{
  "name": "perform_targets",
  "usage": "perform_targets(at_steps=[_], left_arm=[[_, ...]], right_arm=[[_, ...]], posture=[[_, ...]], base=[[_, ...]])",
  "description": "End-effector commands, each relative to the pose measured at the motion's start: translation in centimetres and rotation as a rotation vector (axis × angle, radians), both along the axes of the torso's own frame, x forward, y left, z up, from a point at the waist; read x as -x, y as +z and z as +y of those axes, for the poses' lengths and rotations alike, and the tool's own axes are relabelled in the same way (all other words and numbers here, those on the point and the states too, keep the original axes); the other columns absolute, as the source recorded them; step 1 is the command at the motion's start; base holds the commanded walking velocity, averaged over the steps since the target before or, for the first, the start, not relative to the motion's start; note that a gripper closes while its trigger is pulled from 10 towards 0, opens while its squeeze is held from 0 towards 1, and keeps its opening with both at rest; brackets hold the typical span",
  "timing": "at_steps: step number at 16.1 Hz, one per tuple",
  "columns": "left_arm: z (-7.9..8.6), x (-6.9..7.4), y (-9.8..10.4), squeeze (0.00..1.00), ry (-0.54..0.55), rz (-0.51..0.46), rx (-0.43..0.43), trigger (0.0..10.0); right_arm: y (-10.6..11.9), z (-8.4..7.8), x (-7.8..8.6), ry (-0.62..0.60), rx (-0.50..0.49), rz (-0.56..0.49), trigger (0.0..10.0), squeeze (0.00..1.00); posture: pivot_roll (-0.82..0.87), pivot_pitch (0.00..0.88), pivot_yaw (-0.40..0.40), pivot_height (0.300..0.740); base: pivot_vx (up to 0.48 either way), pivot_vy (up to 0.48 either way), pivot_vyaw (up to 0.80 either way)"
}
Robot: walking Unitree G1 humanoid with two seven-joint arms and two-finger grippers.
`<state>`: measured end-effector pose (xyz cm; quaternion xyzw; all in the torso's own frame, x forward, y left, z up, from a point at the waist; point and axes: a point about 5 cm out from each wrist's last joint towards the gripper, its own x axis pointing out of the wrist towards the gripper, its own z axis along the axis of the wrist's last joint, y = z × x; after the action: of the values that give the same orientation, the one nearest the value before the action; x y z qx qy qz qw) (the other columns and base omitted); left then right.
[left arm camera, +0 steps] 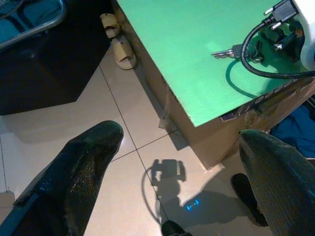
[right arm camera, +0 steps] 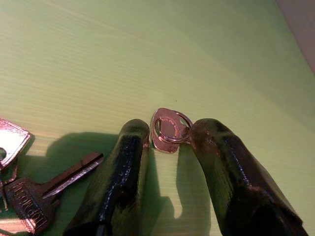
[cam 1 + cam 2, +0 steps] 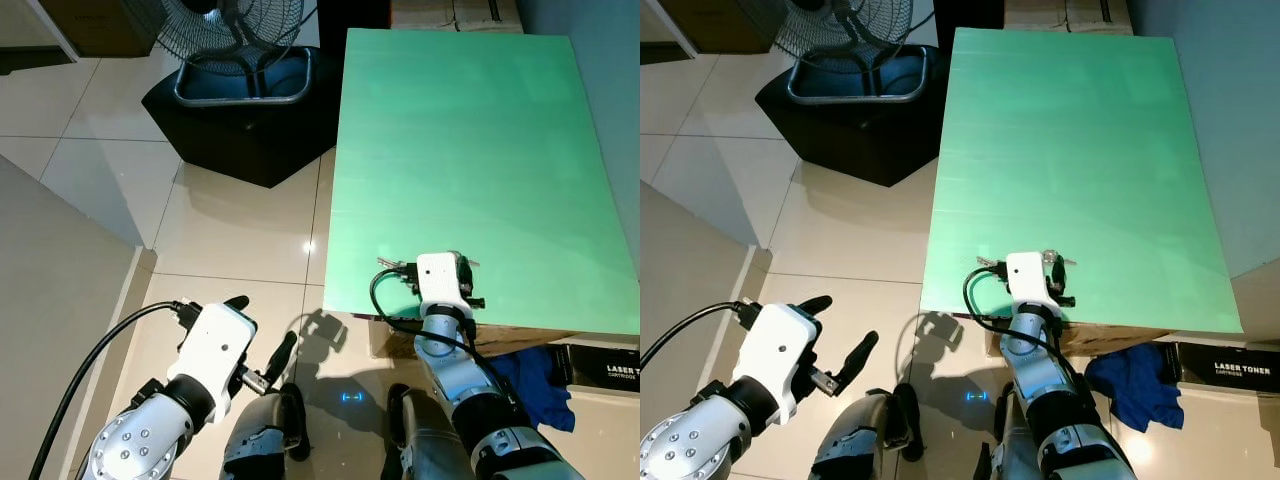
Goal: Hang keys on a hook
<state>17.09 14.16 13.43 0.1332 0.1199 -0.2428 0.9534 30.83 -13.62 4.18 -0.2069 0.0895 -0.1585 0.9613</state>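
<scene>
A bunch of keys (image 3: 395, 266) lies on the green tabletop (image 3: 470, 150) near its front edge. My right gripper (image 2: 171, 129) is down on that spot. Its two black fingers (image 2: 118, 182) press on either side of one key's head and ring (image 2: 169, 132). Other keys of the bunch (image 2: 29, 201) lie flat beside them, and the keys (image 1: 229, 52) also appear in the left wrist view next to the right wrist's black cable. My left gripper (image 3: 262, 328) hovers open over the tiled floor, left of the table, holding nothing.
The green top rests on a cardboard box (image 1: 236, 123). A fan (image 3: 240, 40) stands on a black base (image 3: 250, 130) at the back left. Slippers (image 1: 118, 44) lie beside the box. A blue cloth (image 3: 535, 385) and a toner carton (image 3: 610, 370) lie right of my legs.
</scene>
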Motion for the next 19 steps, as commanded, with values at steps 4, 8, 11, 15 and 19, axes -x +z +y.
perform_targets(at_steps=[4,8,11,15,19], left_arm=[[0.3,0.2,-0.5,0.0,0.006,0.024,-0.009,10.0],[0.1,0.1,-0.4,0.0,0.005,0.021,-0.007,10.0],[0.0,0.0,-0.5,0.0,0.004,0.021,-0.004,10.0],[-0.1,-0.1,-0.5,0.0,0.0,0.018,0.0,10.0],[-0.1,-0.1,-0.5,0.0,0.0,0.019,0.001,10.0]], right_arm=[[-0.8,0.0,0.4,0.012,-0.033,0.033,0.0,0.0],[-0.3,0.3,0.4,0.028,-0.033,-0.008,0.0,0.0],[1.5,1.0,0.1,0.073,0.027,-0.119,0.0,0.0],[2.3,0.8,-0.1,0.052,0.027,-0.136,0.0,0.0],[1.8,-0.6,-0.1,-0.017,-0.017,-0.097,10.0,1.0]], posture=[[0.06,0.323,0.09,0.713],[0.05,0.325,0.088,0.713],[0.05,0.329,0.088,0.713],[0.04,0.331,0.089,0.713],[0.04,0.337,0.094,0.713]], base=[[0.0,0.0,0.0],[0.0,0.0,0.0],[0.0,0.0,0.0],[0.0,0.0,0.0],[0.0,0.0,0.0]])
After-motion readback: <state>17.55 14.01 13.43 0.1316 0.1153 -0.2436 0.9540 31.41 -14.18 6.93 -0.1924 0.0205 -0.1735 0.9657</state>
